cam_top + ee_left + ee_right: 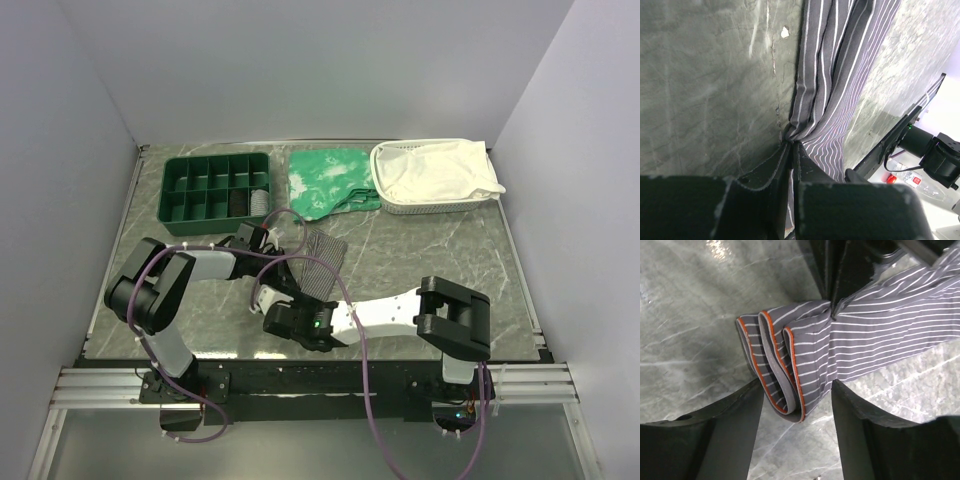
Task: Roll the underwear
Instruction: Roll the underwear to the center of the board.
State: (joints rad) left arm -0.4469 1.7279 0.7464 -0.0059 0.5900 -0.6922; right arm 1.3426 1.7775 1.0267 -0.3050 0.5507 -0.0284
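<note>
grey pinstriped underwear point(318, 262) lies mid-frame on the marbled bench point(420, 240), between the 2 grippers. the left gripper point(791, 145) has its jaws clamped on a bunched edge of the fabric. the right gripper point(797, 385) has its jaws apart, straddling 3 orange-edged folds at the lower centre of its wrist view.

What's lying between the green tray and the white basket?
A green patterned cloth lies between tray and basket, seen in the top view.

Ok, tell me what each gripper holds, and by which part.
Left gripper: the underwear, pinched at a bunched fabric edge. Right gripper: nothing gripped; its open jaws straddle the folded orange-trimmed end.
</note>
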